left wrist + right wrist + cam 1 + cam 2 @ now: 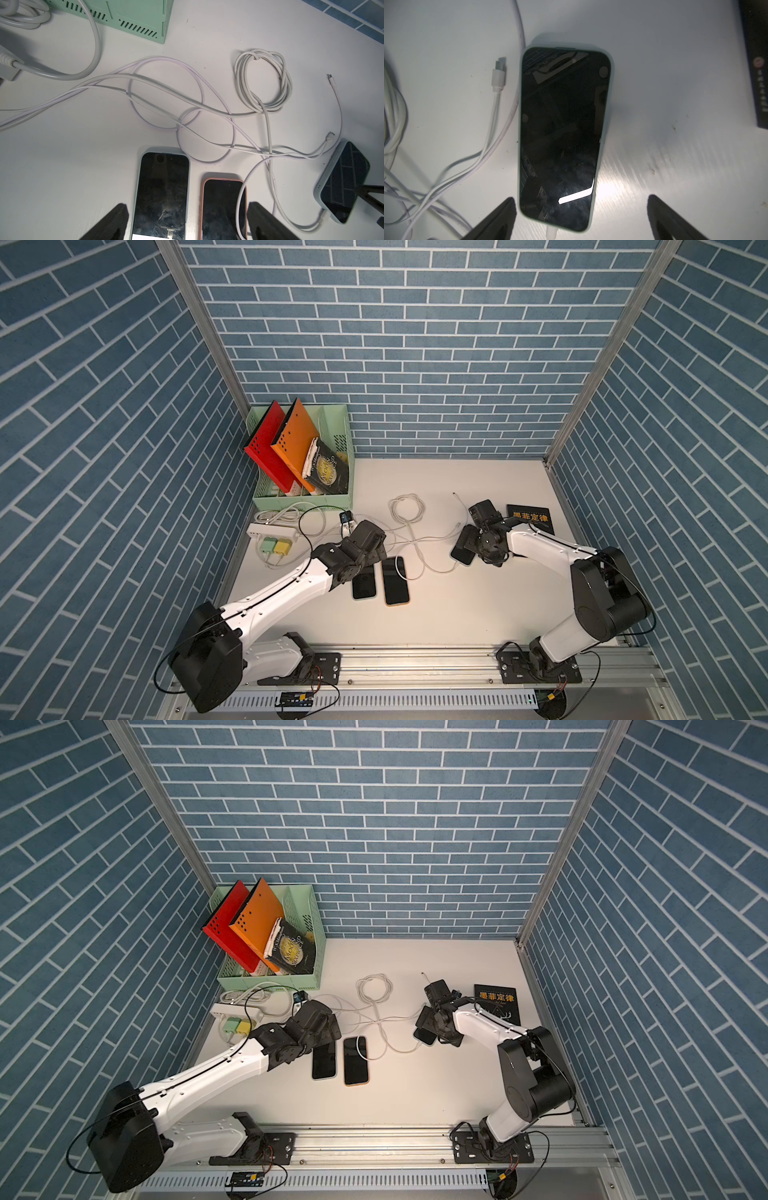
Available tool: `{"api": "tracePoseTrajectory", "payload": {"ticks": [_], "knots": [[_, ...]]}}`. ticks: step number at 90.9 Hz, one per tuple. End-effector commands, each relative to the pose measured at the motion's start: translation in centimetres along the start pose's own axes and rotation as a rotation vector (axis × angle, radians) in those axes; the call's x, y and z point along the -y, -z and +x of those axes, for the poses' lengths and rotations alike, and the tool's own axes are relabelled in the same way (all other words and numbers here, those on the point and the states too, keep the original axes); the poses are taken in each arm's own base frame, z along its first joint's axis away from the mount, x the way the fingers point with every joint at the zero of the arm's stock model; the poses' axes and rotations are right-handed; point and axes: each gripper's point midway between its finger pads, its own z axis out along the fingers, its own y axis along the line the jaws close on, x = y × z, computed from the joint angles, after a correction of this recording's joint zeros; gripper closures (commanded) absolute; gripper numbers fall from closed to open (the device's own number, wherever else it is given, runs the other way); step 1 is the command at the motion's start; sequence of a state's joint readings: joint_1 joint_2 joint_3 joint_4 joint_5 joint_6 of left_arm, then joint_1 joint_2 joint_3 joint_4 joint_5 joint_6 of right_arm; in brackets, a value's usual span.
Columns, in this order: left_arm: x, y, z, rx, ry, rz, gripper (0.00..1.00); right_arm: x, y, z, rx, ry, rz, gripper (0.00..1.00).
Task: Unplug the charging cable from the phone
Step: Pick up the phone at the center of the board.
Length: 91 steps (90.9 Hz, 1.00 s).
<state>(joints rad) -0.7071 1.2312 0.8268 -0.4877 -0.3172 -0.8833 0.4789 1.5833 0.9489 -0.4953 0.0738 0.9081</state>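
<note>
We're seeing the pale-cased phone [560,135] lying flat on the table's right half, mostly hiding under the wrist in both top views. Its charging cable [551,233] plug is getting cut off at the frame edge, seemingly seated. The matte white table [664,93] is sitting inside blue brick-print walls [415,344]. The right gripper [580,202] and left gripper [187,206] are both gaping wide, gripping nothing.

A black book [530,519] lying flat on the surface bore the gold title "墨菲定律". In the green basket [303,502], a dark paperback [328,472] read "W.S. Maugham" along its edge and "Moon" and "Sixpence" on the cover. The small print on the black book's spine [759,83] was too blurred to read.
</note>
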Motion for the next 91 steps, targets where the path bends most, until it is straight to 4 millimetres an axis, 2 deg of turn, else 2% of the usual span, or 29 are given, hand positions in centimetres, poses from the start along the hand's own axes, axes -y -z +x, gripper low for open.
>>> {"api": "tracePoseTrajectory", "payload": {"ticks": [1,36,91], "knots": [[-0.2,-0.3,-0.2,0.008,-0.010,-0.008,0.05,0.6,0.0,0.3,-0.021,0.010,0.023,0.00],[-0.1,-1.5,0.3,-0.020,-0.026,-0.016,0.05,-0.1,-1.3,0.2,-0.068,-0.005,0.039,0.01],[-0.5,-2.1,0.6,-0.022,0.007,-0.020,0.05,-1.0,-2.9,0.3,-0.127,0.024,0.079,0.01]]}}
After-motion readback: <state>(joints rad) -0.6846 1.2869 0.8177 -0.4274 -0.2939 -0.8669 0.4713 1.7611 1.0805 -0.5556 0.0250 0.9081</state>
